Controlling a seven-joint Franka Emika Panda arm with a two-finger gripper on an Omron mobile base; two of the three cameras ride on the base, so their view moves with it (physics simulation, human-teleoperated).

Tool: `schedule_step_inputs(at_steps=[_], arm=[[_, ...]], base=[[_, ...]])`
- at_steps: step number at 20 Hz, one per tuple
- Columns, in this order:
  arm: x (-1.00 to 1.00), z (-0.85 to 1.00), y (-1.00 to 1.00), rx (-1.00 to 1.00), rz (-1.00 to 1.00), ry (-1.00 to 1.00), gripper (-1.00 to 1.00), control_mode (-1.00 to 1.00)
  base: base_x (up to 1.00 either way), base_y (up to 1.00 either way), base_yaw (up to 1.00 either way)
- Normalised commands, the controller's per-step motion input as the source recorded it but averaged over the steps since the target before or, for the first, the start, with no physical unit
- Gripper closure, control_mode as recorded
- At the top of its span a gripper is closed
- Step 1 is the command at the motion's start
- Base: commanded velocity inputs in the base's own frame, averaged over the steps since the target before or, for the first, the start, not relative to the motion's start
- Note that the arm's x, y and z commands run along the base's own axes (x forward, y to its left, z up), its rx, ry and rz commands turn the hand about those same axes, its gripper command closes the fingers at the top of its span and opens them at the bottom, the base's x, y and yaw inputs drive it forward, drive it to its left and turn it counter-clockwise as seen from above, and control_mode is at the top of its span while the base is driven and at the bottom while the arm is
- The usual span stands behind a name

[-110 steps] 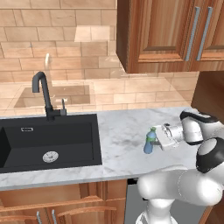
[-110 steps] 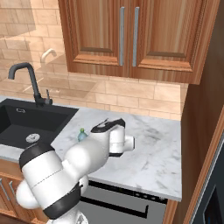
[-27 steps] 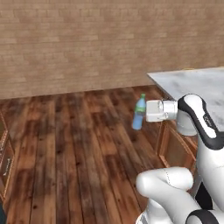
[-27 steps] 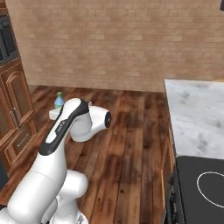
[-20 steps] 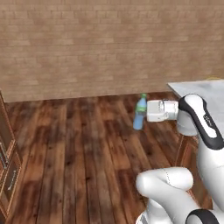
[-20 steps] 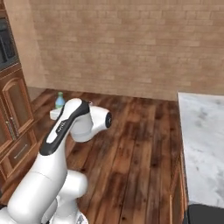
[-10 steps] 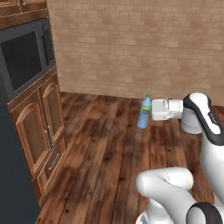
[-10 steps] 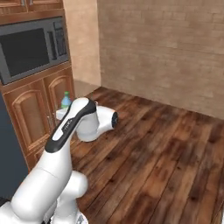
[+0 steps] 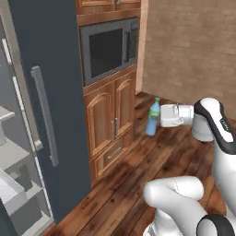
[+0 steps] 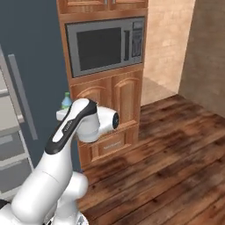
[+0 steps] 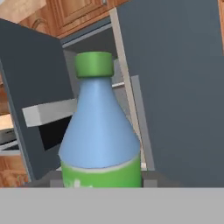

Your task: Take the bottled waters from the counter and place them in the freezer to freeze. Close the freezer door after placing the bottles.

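A pale blue bottled water (image 9: 152, 122) with a green cap hangs upright above the wooden floor, and my gripper (image 9: 158, 120) is shut on its side. In the right base view just its cap and shoulder (image 10: 66, 101) peek over my arm. The hand view has the bottle (image 11: 99, 131) close up, with the freezer (image 11: 94, 48) behind it. The freezer door (image 11: 35, 83) stands open at the left, a white bin on its inner face. Grey inner shelves (image 9: 11, 159) show at the far left of the left base view. A bit of the counter is in view at the far left edge of the hand view.
A dark slate panel (image 9: 50, 83) with a long grey bar handle (image 9: 44, 116) stands right of the open shelves. Beside it are wooden cabinets (image 9: 113, 120) with a built-in microwave (image 9: 108, 48). Wooden floor (image 10: 176, 149) and a brick wall (image 9: 193, 46) lie to the right.
The whole picture has swung round, so the camera moved: brick wall and bare floor gave way to the microwave cabinet and the freezer. The bottle stays in the gripper.
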Motion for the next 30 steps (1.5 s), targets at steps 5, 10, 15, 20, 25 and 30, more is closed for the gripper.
schedule_step_inputs(at_steps=[5, 10, 15, 20, 25, 30], arm=[[0.00, 0.00, 0.00, 0.00, 0.00, 0.00, 1.00, 1.00], [0.00, 0.00, 0.00, 0.00, 0.00, 0.00, 1.00, 1.00], [0.00, 0.00, 0.00, 0.00, 0.00, 0.00, 1.00, 1.00], [0.00, 0.00, 0.00, 0.00, 0.00, 0.00, 1.00, 1.00], [0.00, 0.00, 0.00, 0.00, 0.00, 0.00, 1.00, 1.00], [0.00, 0.00, 0.00, 0.00, 0.00, 0.00, 1.00, 1.00]], base=[[0.88, -0.61, 0.51], [0.47, -0.25, 0.66], [0.45, -0.20, 0.62], [0.07, 0.15, 0.50], [0.12, 0.11, 0.32], [0.32, 0.34, 0.16]])
